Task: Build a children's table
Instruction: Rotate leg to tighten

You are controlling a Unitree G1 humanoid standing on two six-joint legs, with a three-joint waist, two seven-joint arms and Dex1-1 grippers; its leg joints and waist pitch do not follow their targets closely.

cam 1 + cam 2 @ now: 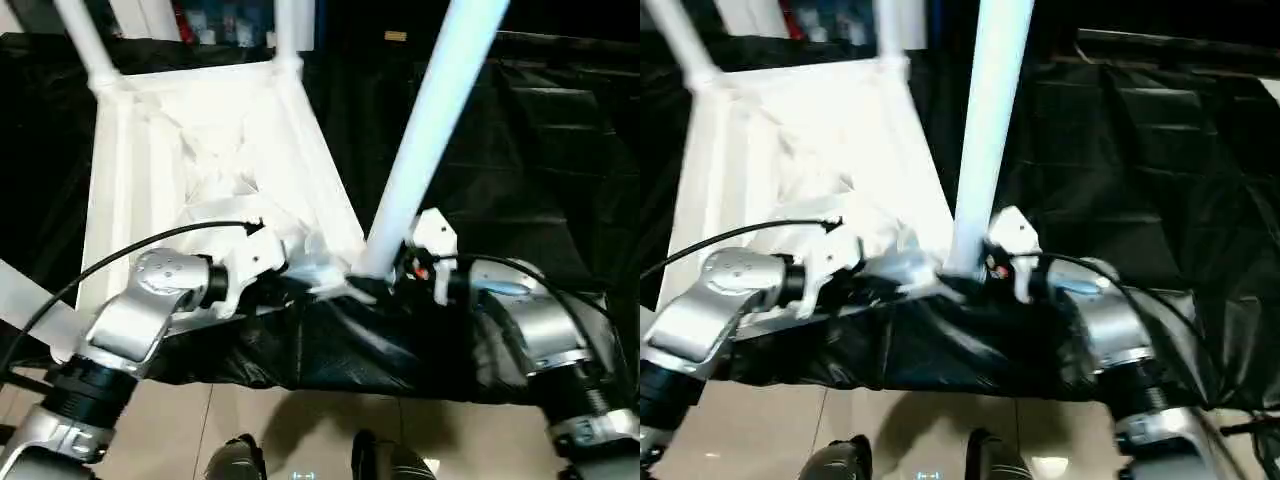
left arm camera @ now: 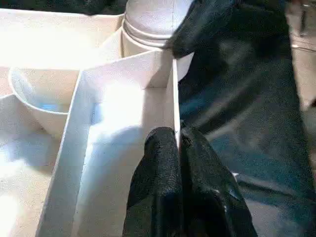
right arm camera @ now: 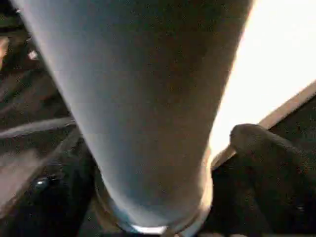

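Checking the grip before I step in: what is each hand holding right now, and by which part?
The left hand pinches the table top by a thin rib on its underside. The right hand straddles the near leg at its base, open, not gripping.

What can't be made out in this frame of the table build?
- Near leg: top cut off by the edge in both eye views; whether it is seated in its socket, its base blurred behind the right gripper.
- Far legs: cut off by the top edge.
- Left gripper, shut on a table rib: blurred in the eye views.
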